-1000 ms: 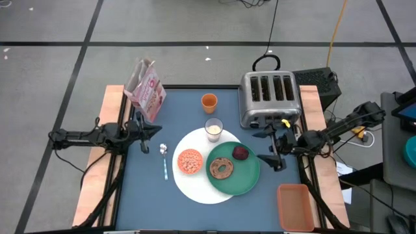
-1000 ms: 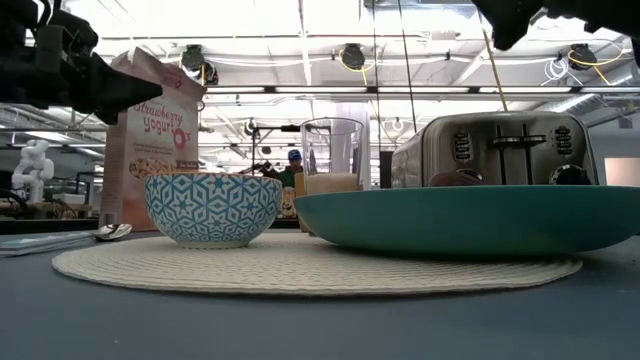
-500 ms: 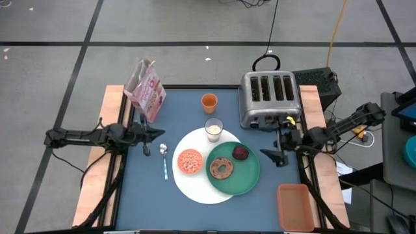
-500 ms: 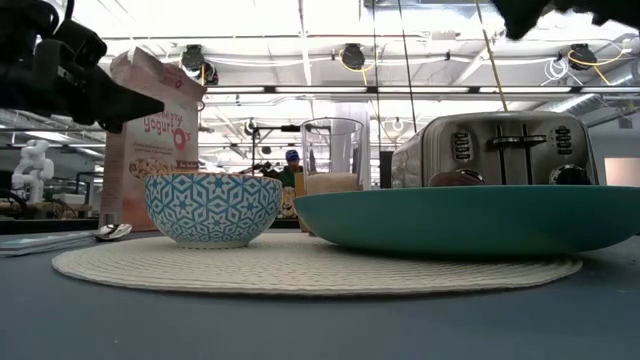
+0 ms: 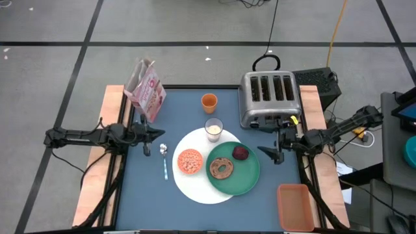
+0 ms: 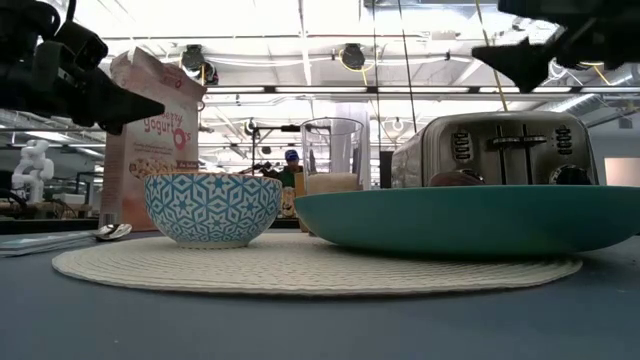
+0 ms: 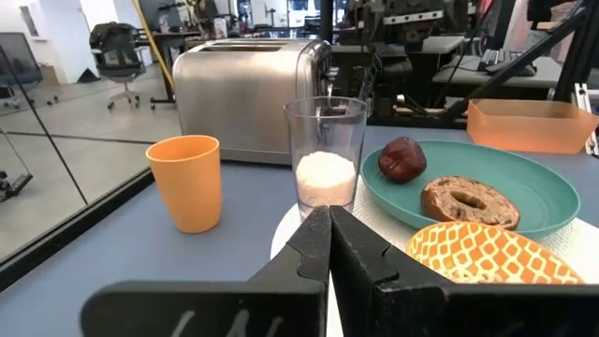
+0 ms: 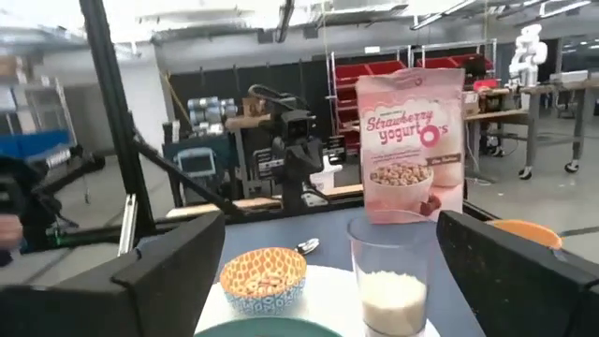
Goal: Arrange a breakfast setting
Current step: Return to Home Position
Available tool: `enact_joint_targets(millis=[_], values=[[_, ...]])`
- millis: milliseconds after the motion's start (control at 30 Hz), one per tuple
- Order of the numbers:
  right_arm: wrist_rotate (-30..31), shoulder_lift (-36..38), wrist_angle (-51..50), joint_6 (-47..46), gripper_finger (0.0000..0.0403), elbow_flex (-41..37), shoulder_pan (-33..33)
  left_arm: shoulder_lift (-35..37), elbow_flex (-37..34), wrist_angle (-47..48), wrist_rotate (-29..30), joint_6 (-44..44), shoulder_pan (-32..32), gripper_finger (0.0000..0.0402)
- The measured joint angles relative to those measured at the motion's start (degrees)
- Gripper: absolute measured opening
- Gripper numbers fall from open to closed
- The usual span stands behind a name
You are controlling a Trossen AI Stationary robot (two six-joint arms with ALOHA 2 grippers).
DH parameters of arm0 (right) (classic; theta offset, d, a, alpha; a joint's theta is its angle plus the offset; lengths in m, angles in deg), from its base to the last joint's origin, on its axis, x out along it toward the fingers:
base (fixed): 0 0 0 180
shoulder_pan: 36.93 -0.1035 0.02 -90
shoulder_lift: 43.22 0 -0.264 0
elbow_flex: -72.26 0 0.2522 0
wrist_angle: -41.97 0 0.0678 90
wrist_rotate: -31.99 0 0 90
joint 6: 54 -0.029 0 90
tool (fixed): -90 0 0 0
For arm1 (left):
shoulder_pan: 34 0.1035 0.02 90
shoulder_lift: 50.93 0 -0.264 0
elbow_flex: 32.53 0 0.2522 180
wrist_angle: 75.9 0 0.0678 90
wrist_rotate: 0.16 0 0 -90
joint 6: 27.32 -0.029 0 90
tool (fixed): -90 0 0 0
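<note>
The large white round plate (image 5: 195, 185) lies at the table's middle. On it sit the green plate (image 5: 247, 179), the patterned cereal bowl (image 5: 190, 161) and the milk glass (image 5: 214, 129). The brown bagel (image 5: 223, 168) and the dark red fruit (image 5: 241, 153) lie on the green plate. The orange cup (image 5: 208, 102) stands farther back. The blue-handled spoon (image 5: 164, 162) lies left of the white plate. My left gripper (image 5: 160, 132) hovers shut and level left of the plate, holding nothing. My right gripper (image 5: 268, 143) hovers open to the right of the green plate, pointing toward it.
A silver four-slot toaster (image 5: 270, 97) stands at the back right, just behind my right gripper. A pink cereal box (image 5: 146, 91) stands at the back left corner. An orange tray (image 5: 296, 207) sits at the near right edge.
My right gripper has sunk a little and tipped up from a downward slant to about level, still wide open. Nothing on the table has moved.
</note>
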Motion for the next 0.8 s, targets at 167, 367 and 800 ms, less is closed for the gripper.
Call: enact_joint_targets(millis=[167,367,800], values=[[-0.18,7.17,2.10,-1.11,0.0384,-5.23,1.66,0.00,-0.02,-0.02,0.02,-0.13,0.00,0.0006],[-7.75,11.68,3.47,-0.36,0.0384,-7.59,4.44,0.00,-0.02,-0.04,0.04,-0.04,0.02,0.0006],[-16.55,15.61,-14.82,-3.82,0.0384,-7.81,16.26,0.00,-0.02,-0.06,0.15,0.81,0.01,0.0006]])
